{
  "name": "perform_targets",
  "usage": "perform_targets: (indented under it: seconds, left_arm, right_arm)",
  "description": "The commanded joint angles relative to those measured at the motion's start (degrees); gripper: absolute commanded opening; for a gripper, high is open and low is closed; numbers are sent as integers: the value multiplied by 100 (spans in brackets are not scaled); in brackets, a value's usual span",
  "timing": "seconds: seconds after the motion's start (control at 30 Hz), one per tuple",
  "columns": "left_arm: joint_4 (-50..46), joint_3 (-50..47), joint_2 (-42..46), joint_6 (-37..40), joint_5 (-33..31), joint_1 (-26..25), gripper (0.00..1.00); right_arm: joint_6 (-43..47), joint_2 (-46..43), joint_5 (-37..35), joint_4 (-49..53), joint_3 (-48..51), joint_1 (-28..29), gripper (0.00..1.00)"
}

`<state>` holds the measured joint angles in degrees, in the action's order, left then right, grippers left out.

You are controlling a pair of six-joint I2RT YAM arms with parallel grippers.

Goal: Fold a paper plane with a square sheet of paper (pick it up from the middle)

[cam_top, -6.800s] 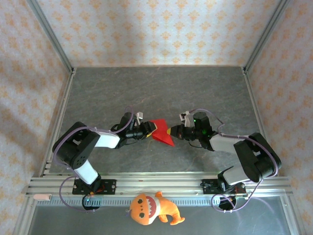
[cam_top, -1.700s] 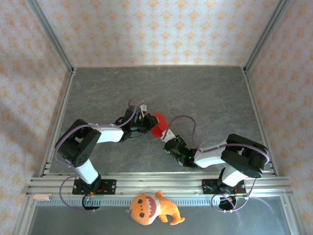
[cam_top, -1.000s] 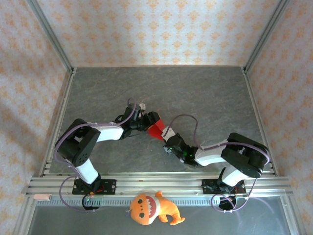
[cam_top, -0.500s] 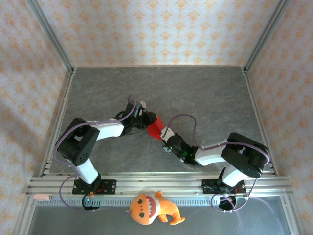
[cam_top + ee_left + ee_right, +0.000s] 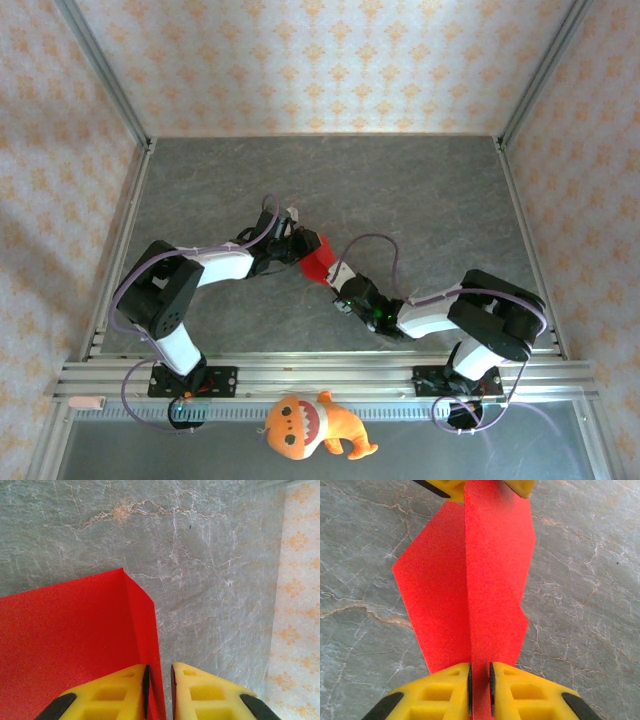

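Note:
The square sheet of paper (image 5: 318,258) is bright red and creased into a pointed shape with a raised centre ridge. It sits mid-table between both arms. My left gripper (image 5: 305,251) has come in from the left. In the left wrist view its jaws (image 5: 159,666) stand a narrow slit apart around the paper (image 5: 75,645), whose ridge lies against one pad, with a sliver of table beside it. My right gripper (image 5: 332,282) reaches the ridge's near end. In the right wrist view red paper (image 5: 495,580) fills the slit between its jaws (image 5: 480,666), and the left gripper (image 5: 485,484) shows at the far end.
An orange plush toy (image 5: 310,425) lies in front of the arm bases, below the metal rail (image 5: 300,375). The grey marbled table (image 5: 400,190) is walled in by patterned panels at the back and on both sides.
The left gripper's jaws have narrowed down around the paper's ridge. The right gripper's jaws have eased slightly apart. The paper and the left arm have shifted a little, and the right gripper has swung round and come lower.

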<state>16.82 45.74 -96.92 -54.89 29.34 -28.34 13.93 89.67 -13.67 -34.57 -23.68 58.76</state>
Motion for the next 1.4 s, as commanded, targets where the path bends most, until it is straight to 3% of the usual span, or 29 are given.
perform_targets:
  seconds: [0.0, 0.3, 0.43, 0.53, 0.63, 0.8, 1.0, 1.37]
  left_arm:
    - [-84, 118, -125, 145, 14, 63, 20]
    - [-66, 112, -104, 128, 11, 61, 20]
    - [-83, 110, -17, 121, -50, 77, 24]
    - [-139, 50, 123, 126, -226, 117, 34]
    - [-241, -63, 388, 124, -461, 195, 55]
    - [-485, -261, 862, 140, -836, 295, 65]
    - [-601, -479, 1291, 139, -1076, 337, 70]
    - [-524, -546, 1335, 160, -942, 346, 70]
  right_arm:
    - [67, 51, -189, -72, -93, -20, 17]
    - [-55, 7, 4, -68, -75, -41, 1]
    - [-307, -47, 330, -37, -71, -144, 0]
    - [-629, -131, 982, 12, -69, -354, 0]
    - [-1083, -204, 1991, -22, -40, -702, 0]
    - [-1524, -59, 3071, 54, -133, -1157, 0]
    - [-1834, 106, 3646, 43, -244, -1508, 0]
    - [-2656, 580, 4856, 303, -719, -2020, 0]
